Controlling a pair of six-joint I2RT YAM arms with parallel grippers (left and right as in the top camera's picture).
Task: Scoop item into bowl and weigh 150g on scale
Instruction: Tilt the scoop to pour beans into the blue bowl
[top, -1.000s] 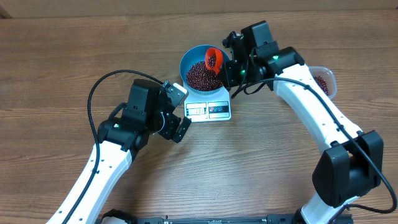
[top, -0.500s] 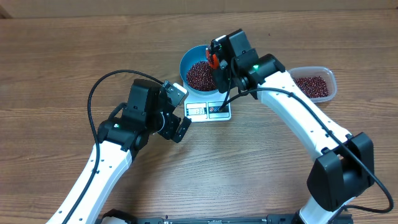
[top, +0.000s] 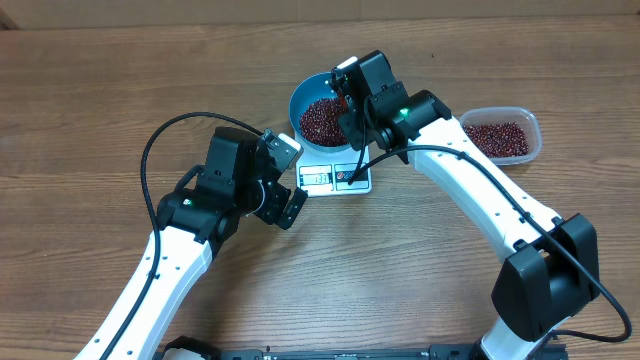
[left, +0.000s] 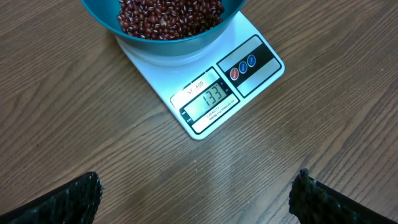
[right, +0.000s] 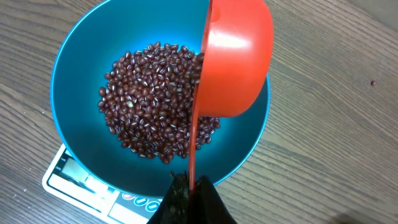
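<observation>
From overhead, the blue bowl (top: 297, 103) sits on the white kitchen scale (top: 337, 178) near the middle of the tabletop (top: 100, 90), so whatever drops in is weighed at once. The red-brown beans (top: 318, 122) form a heap inside it. More of them lie in the clear plastic tub (top: 536, 135), well off to the right, which looks like the supply. The right pincer (top: 347, 103) hangs over the bowl's right rim with an orange-red scoop (top: 341, 94). The left pincer (top: 297, 180) waits just beside the scale's left end, spread wide and carrying nothing, its camera turned toward the panel.

The left wrist view looks straight down on the scale, the two spread fingertips dark in the lower corners, well apart and touching nothing. The display (left: 210, 99) reads 133, short of the 150 asked for, so I judge a further small portion is needed. The bowl covers the far part of the platform and leaves the panel readable.

In the right wrist view the pincer is pressed together on the scoop's thin handle. The scoop is rolled onto its side above the heap, its mouth facing the bowl's centre so the load falls inside the rim. Its inside is hidden, so whether any beans remain in it I cannot tell
</observation>
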